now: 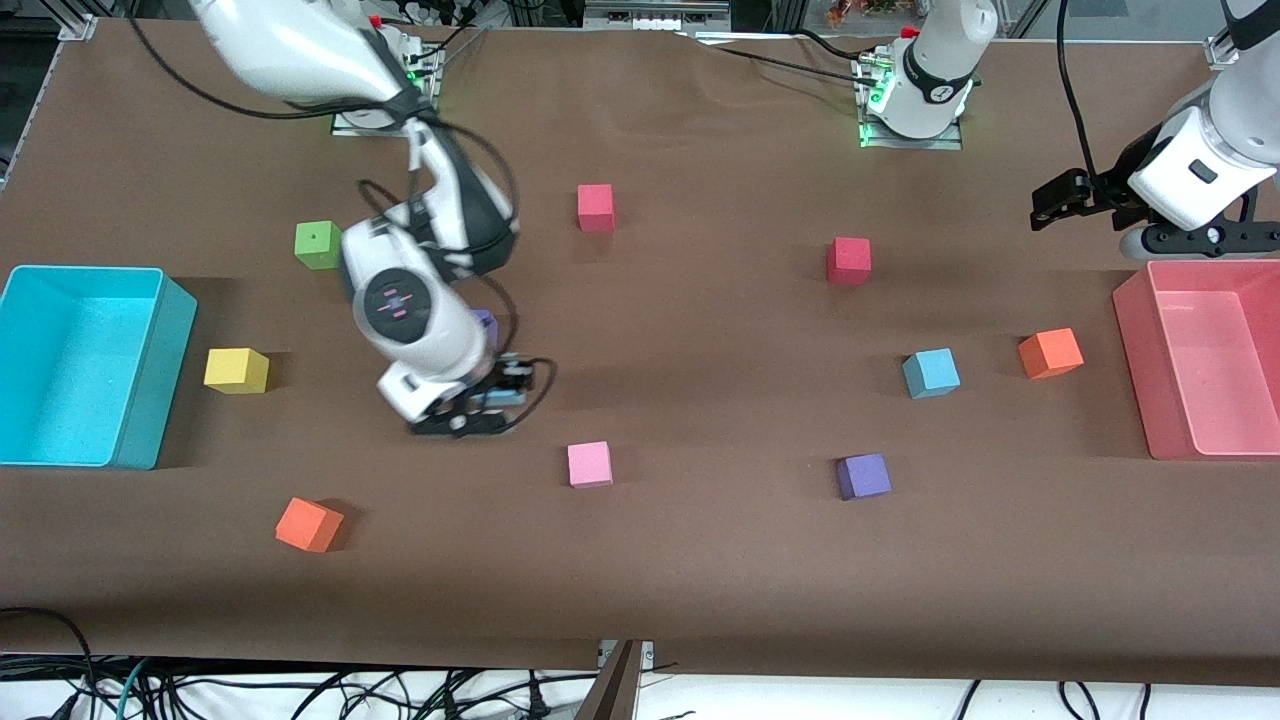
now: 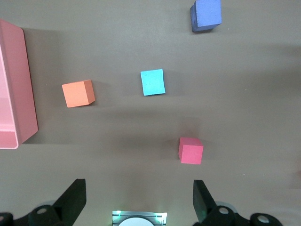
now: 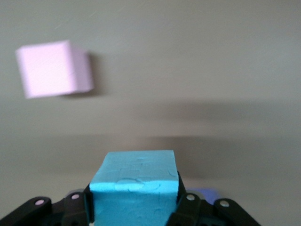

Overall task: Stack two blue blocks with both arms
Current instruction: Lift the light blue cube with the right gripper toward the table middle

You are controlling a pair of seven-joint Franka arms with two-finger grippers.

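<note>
My right gripper [image 1: 488, 405] is shut on one light blue block [image 1: 498, 399] and holds it low over the table, between a purple cube [image 1: 486, 322] and a pink cube [image 1: 589, 464]. In the right wrist view the block [image 3: 134, 183] fills the space between the black fingers [image 3: 75, 207]. The other blue block [image 1: 931, 373] sits on the table toward the left arm's end and also shows in the left wrist view [image 2: 153, 82]. My left gripper [image 1: 1055, 200] is open and empty, raised near the pink bin [image 1: 1135, 330]; its fingers [image 2: 73, 202] stand wide apart.
Near the free blue block are an orange cube [image 1: 1050, 352], a purple cube [image 1: 863, 476] and a red cube [image 1: 848, 260]. A turquoise bin [image 1: 150, 400], yellow [image 1: 236, 370], green [image 1: 317, 244] and orange [image 1: 308, 524] cubes lie toward the right arm's end. Another red cube [image 1: 595, 207] sits near the bases.
</note>
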